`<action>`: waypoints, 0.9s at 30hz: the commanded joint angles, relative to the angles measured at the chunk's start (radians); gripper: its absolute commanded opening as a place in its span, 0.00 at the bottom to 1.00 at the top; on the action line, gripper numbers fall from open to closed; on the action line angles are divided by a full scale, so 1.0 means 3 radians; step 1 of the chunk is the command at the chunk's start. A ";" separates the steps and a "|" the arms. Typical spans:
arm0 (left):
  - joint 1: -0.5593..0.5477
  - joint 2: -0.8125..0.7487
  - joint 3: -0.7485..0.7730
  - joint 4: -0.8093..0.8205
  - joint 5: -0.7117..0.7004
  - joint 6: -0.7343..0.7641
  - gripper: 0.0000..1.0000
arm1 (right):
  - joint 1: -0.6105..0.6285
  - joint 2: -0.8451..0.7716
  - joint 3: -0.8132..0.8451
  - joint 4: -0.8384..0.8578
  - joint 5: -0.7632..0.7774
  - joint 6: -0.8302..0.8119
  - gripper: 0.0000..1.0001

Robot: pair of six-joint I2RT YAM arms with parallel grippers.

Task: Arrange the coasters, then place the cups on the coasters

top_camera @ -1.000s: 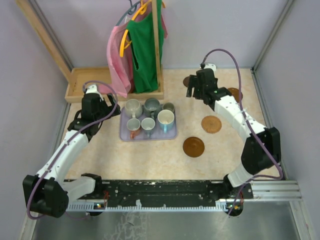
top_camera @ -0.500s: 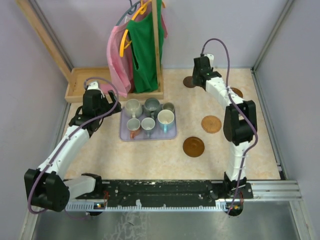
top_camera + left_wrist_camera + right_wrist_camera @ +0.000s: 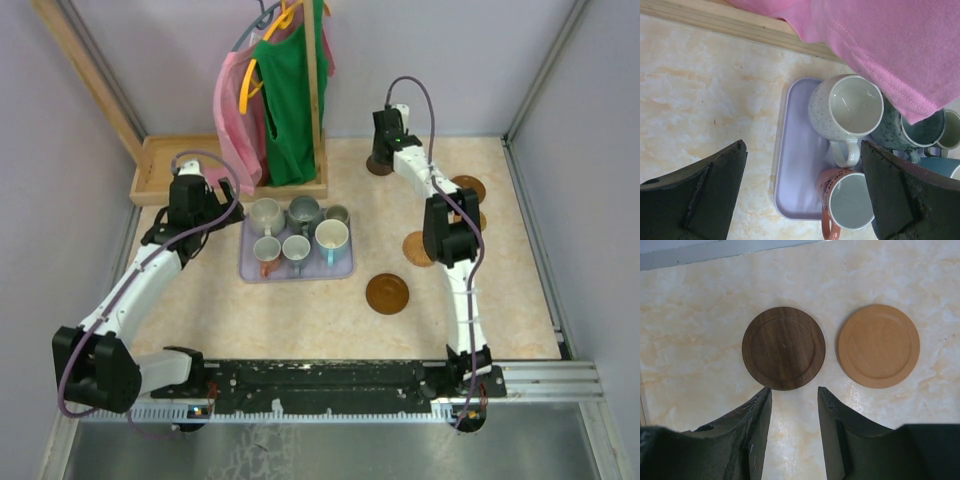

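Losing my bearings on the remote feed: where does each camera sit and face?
Top external: above and behind, looking down on the table; left arm and right arm show.
Left wrist: on the left arm, looking down at the lavender tray and cups; left claw at the bottom.
Right wrist: looking down at a dark coaster and a lighter coaster; right claw at bottom.
Shared: tray and cups, in top and left wrist.

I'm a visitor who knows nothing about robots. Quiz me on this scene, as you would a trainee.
1. True or false: all six cups sit on the lavender tray.
2. In the right wrist view, the dark coaster and the light coaster lie: A stacked; B side by side, apart; C on the tray.
3. Which gripper is nearest the tray?
Key: 1 true; 2 B; 3 the left gripper.
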 commanded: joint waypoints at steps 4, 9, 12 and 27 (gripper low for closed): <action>-0.0011 0.0047 0.0157 -0.0063 -0.0028 0.0013 1.00 | 0.0005 0.0346 0.0495 -0.0037 -0.0036 -0.0042 0.42; -0.0011 0.0060 0.0159 -0.0079 -0.0051 -0.0008 1.00 | 0.0003 0.0570 0.0689 -0.0071 -0.0064 -0.0032 0.42; -0.0011 0.0070 0.0159 -0.0097 -0.0061 -0.0020 1.00 | 0.0001 0.0634 0.0717 -0.0045 -0.0086 -0.0026 0.42; -0.0014 0.0032 0.0123 -0.0142 -0.0068 -0.0092 1.00 | -0.0046 0.0724 0.0743 0.0163 -0.0163 -0.0061 0.42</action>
